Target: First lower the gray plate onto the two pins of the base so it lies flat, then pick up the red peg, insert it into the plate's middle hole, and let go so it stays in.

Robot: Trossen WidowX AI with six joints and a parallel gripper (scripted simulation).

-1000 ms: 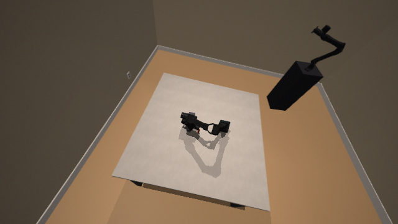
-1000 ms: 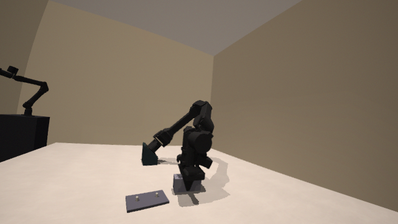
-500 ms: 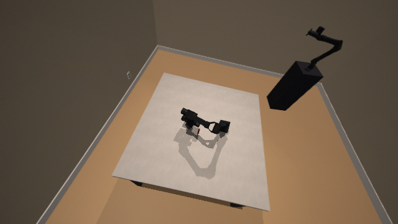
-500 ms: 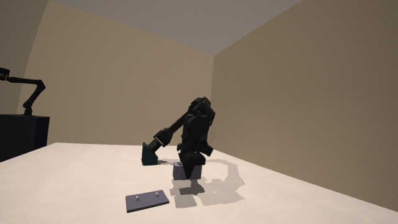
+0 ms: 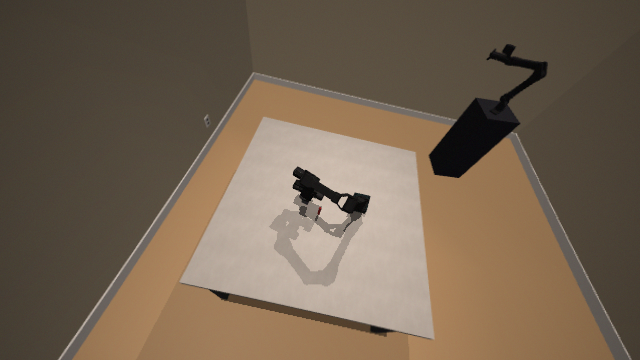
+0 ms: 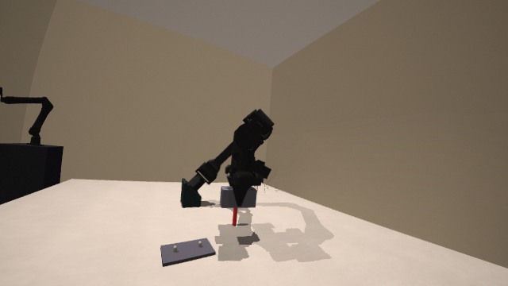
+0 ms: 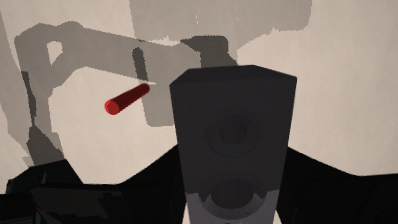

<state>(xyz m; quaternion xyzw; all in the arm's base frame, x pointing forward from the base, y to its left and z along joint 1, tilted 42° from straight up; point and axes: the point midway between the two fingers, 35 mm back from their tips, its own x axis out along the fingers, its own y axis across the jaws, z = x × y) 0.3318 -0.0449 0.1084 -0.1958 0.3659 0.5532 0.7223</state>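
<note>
The gray plate [image 6: 249, 199] [image 7: 233, 95] is a thick block, held above the table; its holes show as dark rings in the wrist view. My gripper [image 6: 239, 200] [image 7: 223, 140] is shut on it, with one finger on each long side. The base [image 6: 188, 253] is a thin flat gray slab with two short pale pins, lying on the table at the front left in the exterior view, to the left of the held plate. The red peg [image 5: 319, 211] [image 6: 234, 217] [image 7: 127, 99] stands upright on the table behind the plate; the plate hides its upper part in the exterior view.
The white table [image 5: 380, 280] [image 6: 119, 214] carries the arm's mount [image 5: 358, 203] [image 6: 190, 195], behind the peg in the exterior view. The arm's shadow falls across the tabletop. A second arm on a black pedestal [image 5: 472, 140] [image 6: 28, 167] stands off the table.
</note>
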